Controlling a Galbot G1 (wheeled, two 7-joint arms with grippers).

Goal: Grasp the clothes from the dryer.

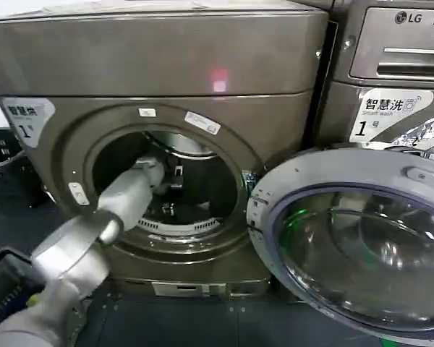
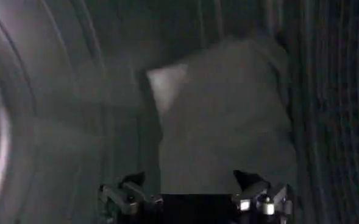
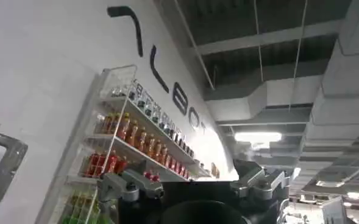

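Dryer (image 1: 275, 79) drum: left tool (image 2: 194, 204) (spread) facing clothes (image 2: 228, 128).

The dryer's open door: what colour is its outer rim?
Light grey, around a clear window; the head view shows it best.

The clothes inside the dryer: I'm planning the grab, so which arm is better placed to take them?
The left. Its left gripper is already inside the dryer drum, jaws open, facing the clothes. The right gripper points up at a shelf of bottles and the ceiling.
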